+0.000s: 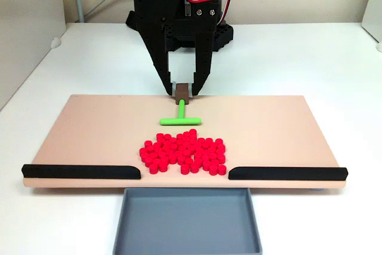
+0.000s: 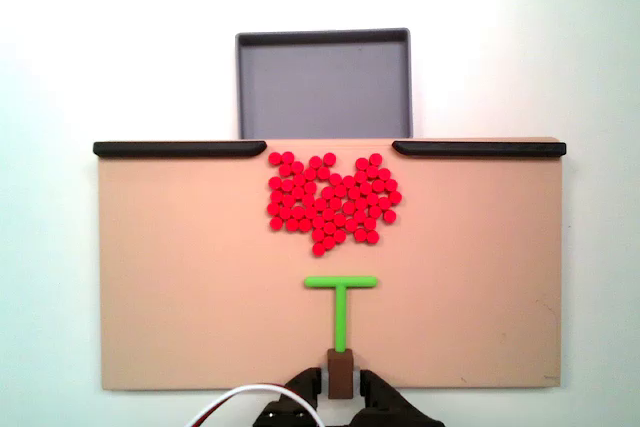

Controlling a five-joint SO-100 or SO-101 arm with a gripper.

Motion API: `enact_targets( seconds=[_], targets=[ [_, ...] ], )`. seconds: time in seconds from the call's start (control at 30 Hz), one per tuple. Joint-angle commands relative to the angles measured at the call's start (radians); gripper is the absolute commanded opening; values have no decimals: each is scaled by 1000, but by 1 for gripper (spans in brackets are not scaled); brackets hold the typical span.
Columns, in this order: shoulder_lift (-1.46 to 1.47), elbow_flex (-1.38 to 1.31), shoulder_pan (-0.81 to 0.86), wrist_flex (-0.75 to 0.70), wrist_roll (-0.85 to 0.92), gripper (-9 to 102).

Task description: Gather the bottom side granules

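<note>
The granules (image 1: 184, 153) (image 2: 331, 201) are small bright red pellets in one cluster on the tan board (image 1: 89, 129) (image 2: 180, 267), close to the gap between the two black rails. A green T-shaped stick (image 1: 180, 116) (image 2: 341, 302) lies flat on the board with its crossbar facing the pellets, a short gap between them. The stick's brown handle end (image 1: 182, 91) (image 2: 340, 373) sits between the black fingers of my gripper (image 1: 181, 92) (image 2: 340, 385), which is shut on it at the board's edge nearest the arm.
A grey tray (image 1: 188, 219) (image 2: 325, 77) stands off the board just beyond the gap. Black rails (image 1: 80, 171) (image 1: 286, 173) (image 2: 180, 148) (image 2: 478, 148) line that board edge on both sides. White table (image 1: 298, 58) surrounds the board.
</note>
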State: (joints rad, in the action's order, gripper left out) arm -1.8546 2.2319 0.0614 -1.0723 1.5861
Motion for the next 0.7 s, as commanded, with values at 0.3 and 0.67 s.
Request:
enact_targets(
  seconds=[0.3, 0.67],
  targets=[
    [37, -23, -28, 5, -15, 0],
    [107, -78, -32, 5, -18, 0]
  ],
)
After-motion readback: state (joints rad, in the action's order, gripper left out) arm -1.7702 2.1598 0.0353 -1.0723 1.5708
